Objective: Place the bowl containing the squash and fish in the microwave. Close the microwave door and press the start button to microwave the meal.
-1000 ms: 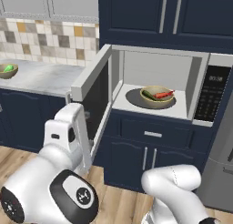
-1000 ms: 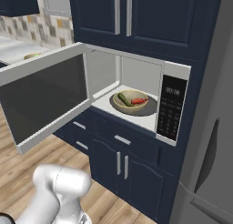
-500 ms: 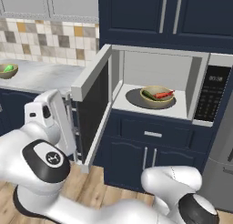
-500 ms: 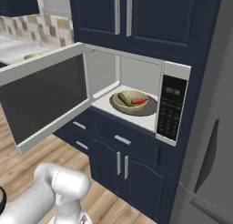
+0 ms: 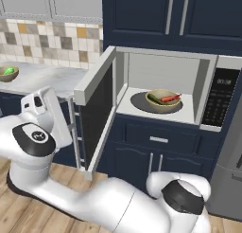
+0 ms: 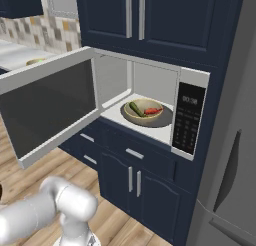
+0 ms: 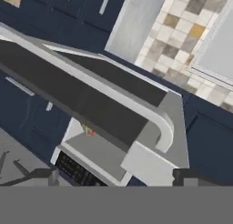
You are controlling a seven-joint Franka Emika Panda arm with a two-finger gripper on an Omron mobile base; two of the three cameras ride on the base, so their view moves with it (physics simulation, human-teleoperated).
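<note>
The tan bowl (image 5: 163,101) (image 6: 143,111) rests on the turntable inside the microwave (image 5: 203,66) (image 6: 192,75). It holds the dark green squash (image 5: 154,99) (image 6: 135,109) and the red fish (image 5: 170,98) (image 6: 153,111). The microwave door (image 5: 97,109) (image 6: 50,107) (image 7: 91,100) stands swung wide to the left. My gripper (image 7: 116,177) is open and holds nothing. It faces the door's outer side from the left, close to the vertical bar handle (image 5: 73,128). A speck of the red fish (image 7: 91,132) and the black keypad (image 7: 75,170) (image 5: 220,99) show past the door edge.
A second bowl (image 5: 8,73) with a bright green item sits on the grey counter (image 5: 42,78) at the left, below a tiled wall. Navy cabinets and drawers (image 6: 132,155) surround the microwave. A grey fridge (image 6: 230,140) stands to the right. The floor is wood (image 5: 28,213).
My arm has swung left and my hand has risen a little, to the outer side of the open door. The bowl and the door have stayed put.
</note>
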